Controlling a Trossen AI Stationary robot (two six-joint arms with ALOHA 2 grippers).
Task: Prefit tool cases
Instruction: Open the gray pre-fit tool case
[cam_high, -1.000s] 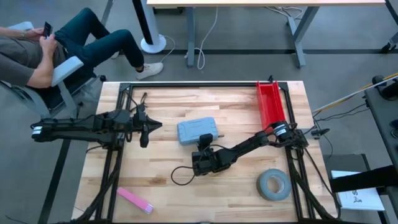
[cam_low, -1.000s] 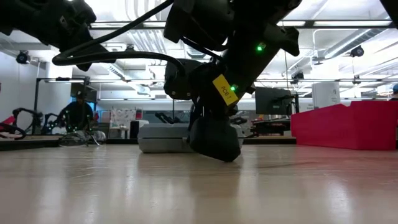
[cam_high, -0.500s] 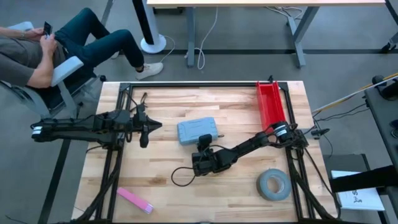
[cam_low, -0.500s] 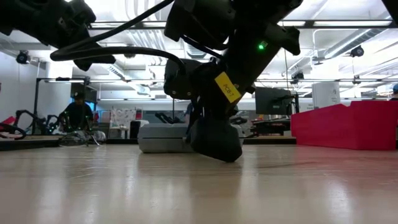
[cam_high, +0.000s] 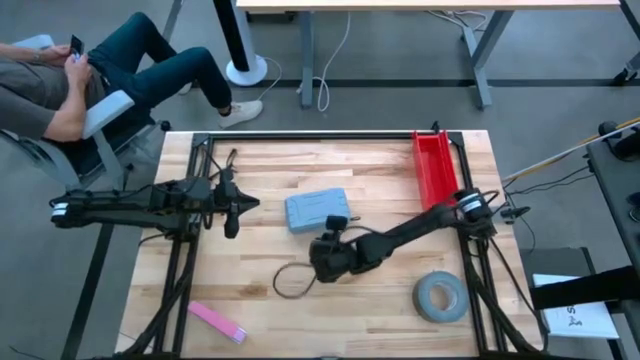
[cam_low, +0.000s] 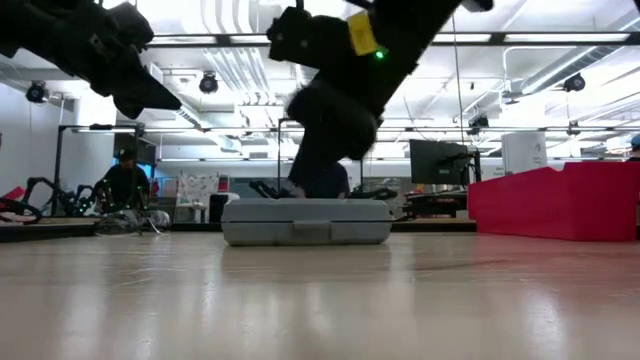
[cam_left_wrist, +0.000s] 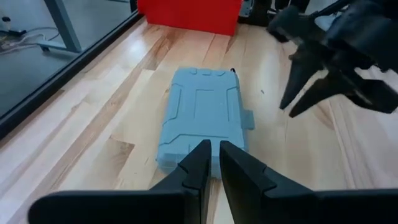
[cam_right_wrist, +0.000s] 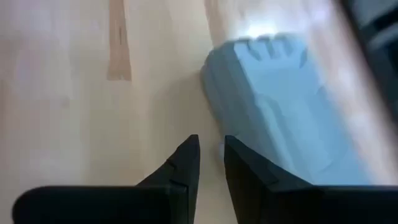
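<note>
Tool case (cam_high: 319, 209) lies closed, flat on desk (cam_high: 260, 275) centre. Right claw (cam_high: 338, 222) hovers just beside its near edge, fingers almost pressed together, pinching nothing. Left claw (cam_high: 243, 203) parked well to the side, fingers nearly together, empty

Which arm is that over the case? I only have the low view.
Observer: The right one. The high view shows the right gripper at the near edge of the tool case, towards its right end.
Operator: Holding it?
Observer: No. In the right wrist view its fingers are nearly together with nothing between them, beside a corner of the case.
Operator: Left arm?
Observer: The left gripper hangs off the case's left side, apart from it and pointing at it.
</note>
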